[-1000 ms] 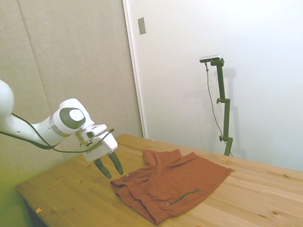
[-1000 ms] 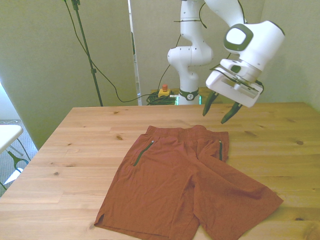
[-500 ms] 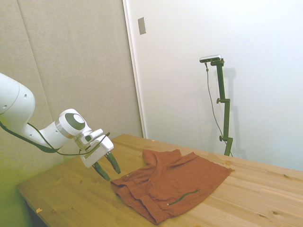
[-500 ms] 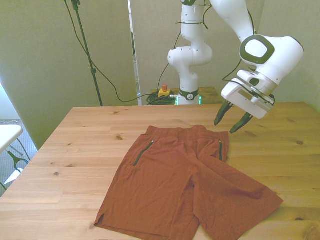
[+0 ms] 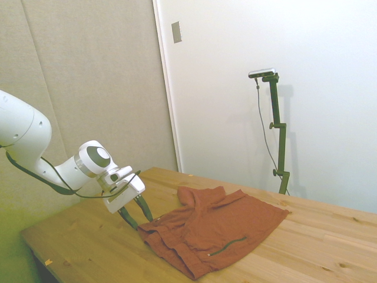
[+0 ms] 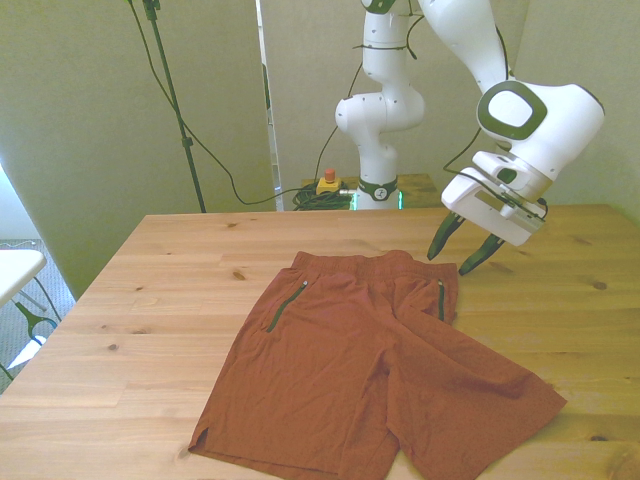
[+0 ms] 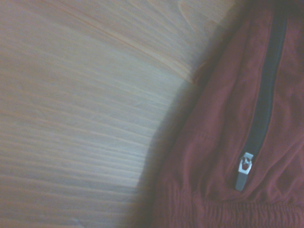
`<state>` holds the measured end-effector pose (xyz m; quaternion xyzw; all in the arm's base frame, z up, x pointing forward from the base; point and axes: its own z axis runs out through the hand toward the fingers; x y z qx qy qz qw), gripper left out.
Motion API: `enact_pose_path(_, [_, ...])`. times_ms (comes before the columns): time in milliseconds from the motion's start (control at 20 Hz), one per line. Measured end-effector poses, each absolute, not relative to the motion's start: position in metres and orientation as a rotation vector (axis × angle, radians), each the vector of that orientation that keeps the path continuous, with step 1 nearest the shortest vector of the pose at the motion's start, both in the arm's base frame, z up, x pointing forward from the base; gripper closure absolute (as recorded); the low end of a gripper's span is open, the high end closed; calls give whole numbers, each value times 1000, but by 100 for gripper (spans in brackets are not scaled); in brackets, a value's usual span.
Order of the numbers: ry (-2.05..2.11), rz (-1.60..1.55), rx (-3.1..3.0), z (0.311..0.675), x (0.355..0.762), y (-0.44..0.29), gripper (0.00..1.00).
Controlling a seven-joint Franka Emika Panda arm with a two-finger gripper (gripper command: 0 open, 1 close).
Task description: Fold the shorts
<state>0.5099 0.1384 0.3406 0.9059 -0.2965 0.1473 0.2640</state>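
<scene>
The shorts lie spread flat on the worktop, waistband toward the far edge and both legs running toward the near edge, so their long axis goes from far to near across the wood. On the front view's left a dark pocket zip runs down the cloth; a second zip sits near the waistband corner on the front view's right. Nothing is folded yet.

Further right, the pincer hangs just off that same waistband corner, low over bare wood and, as far as I can tell, not touching the cloth. Its two dark fingers stand parted with clear space between them and hold nothing. The coming move seems to turn on this: the corner lies just toward the front view's left of the fingertips and a little nearer the camera.

In the side view the pincer sits at the edge of the shorts, the white arm reaching down in a bent elbow with the wrist tipped so the fingers slant toward the cloth. The wrist view shows a zip pull and gathered waistband right beside bare wood.
</scene>
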Motion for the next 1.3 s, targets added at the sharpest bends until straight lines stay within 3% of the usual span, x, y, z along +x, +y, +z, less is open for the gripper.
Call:
enact_pose_path(100, [-806,415,2455,340,513,131,0])
enact_pose_path(150, [-812,423,2461,340,514,128,100])
enact_pose_path(1300, [-798,409,2481,327,502,123,100])
